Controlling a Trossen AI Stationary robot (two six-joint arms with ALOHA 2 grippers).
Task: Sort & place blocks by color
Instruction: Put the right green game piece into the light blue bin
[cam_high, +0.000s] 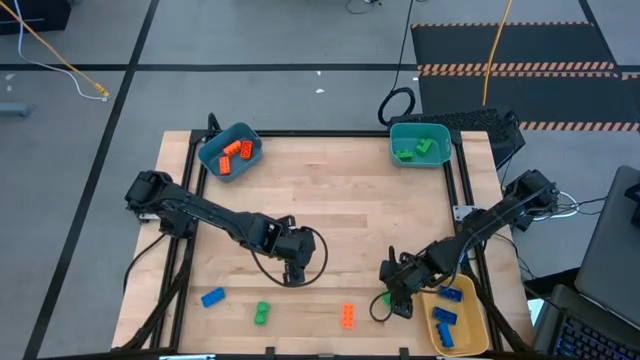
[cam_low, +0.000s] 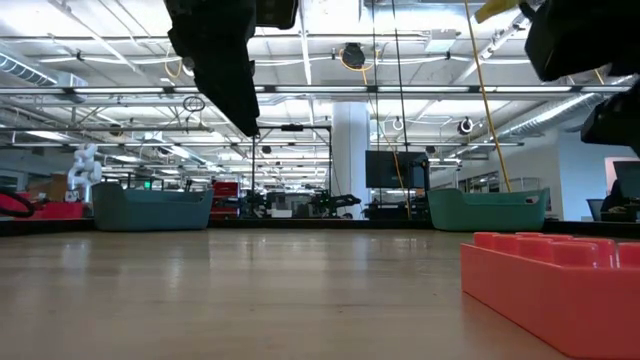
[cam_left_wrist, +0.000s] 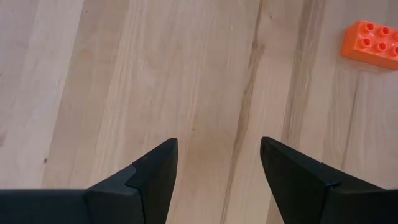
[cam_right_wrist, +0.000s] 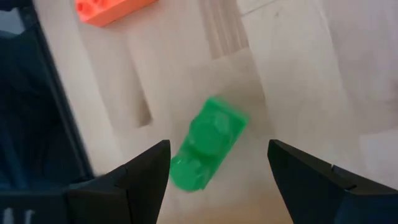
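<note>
My right gripper (cam_high: 396, 302) stands open near the table's near right, pointing steeply down over a green block (cam_right_wrist: 208, 144) that lies on the table; its fingers stand on either side of the block and above it, touching nothing. In the high view only an edge of this block (cam_high: 383, 298) shows. My left gripper (cam_high: 293, 272) hangs open over bare wood at the table's middle (cam_left_wrist: 219, 142). An orange block (cam_high: 347, 316), another green block (cam_high: 262, 313) and a blue block (cam_high: 212, 297) lie along the near edge.
A blue bin (cam_high: 231, 150) with orange blocks stands at the far left, a teal bin (cam_high: 420, 143) with green blocks at the far right, and a yellow bin (cam_high: 455, 318) with blue blocks at the near right corner, close beside my right arm. The orange block (cam_low: 550, 280) fills the low view's right.
</note>
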